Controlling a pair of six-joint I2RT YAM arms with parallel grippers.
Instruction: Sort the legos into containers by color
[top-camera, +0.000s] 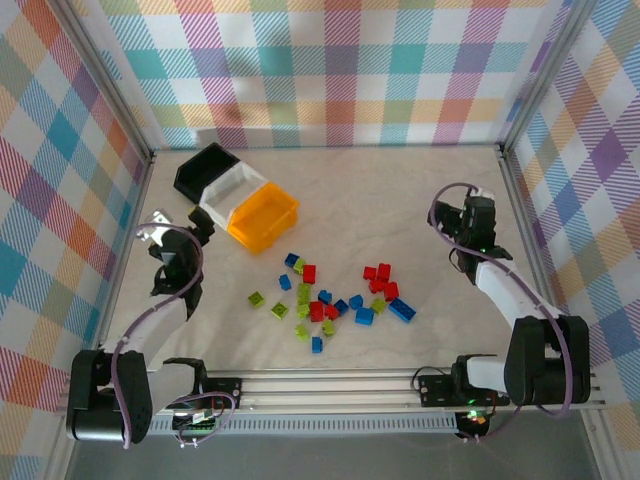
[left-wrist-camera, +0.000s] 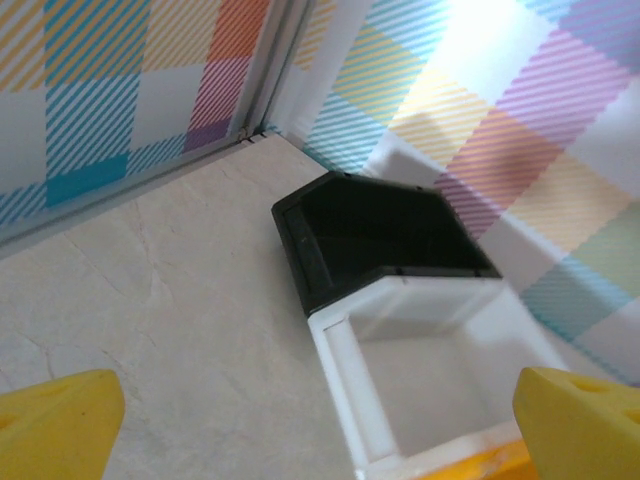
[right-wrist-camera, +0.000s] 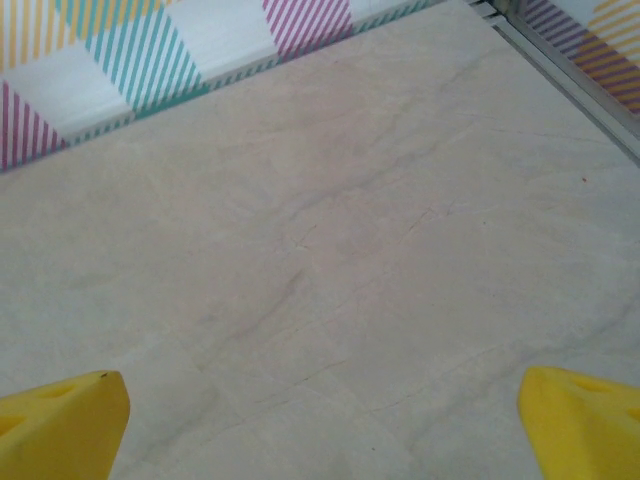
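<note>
The legos lie loose in the middle of the table: red ones (top-camera: 380, 280), blue ones (top-camera: 402, 310) and lime green ones (top-camera: 257, 298). Three containers stand in a diagonal row at the back left: black (top-camera: 205, 170), white (top-camera: 235, 192) and orange-yellow (top-camera: 262, 220). My left gripper (top-camera: 178, 228) hangs open just left of the bins, with nothing between its fingers. In the left wrist view the black bin (left-wrist-camera: 380, 240) and white bin (left-wrist-camera: 440, 370) look empty inside. My right gripper (top-camera: 465, 210) stands open over bare table at the right, its yellow fingertips (right-wrist-camera: 60, 420) far apart.
Plaid walls close the table in on the left, back and right, with a metal frame rail (left-wrist-camera: 250, 100) at the corner. A sliver of the orange-yellow bin's rim (left-wrist-camera: 480, 465) runs below the white bin. Bare tabletop (right-wrist-camera: 320, 250) lies under the right gripper.
</note>
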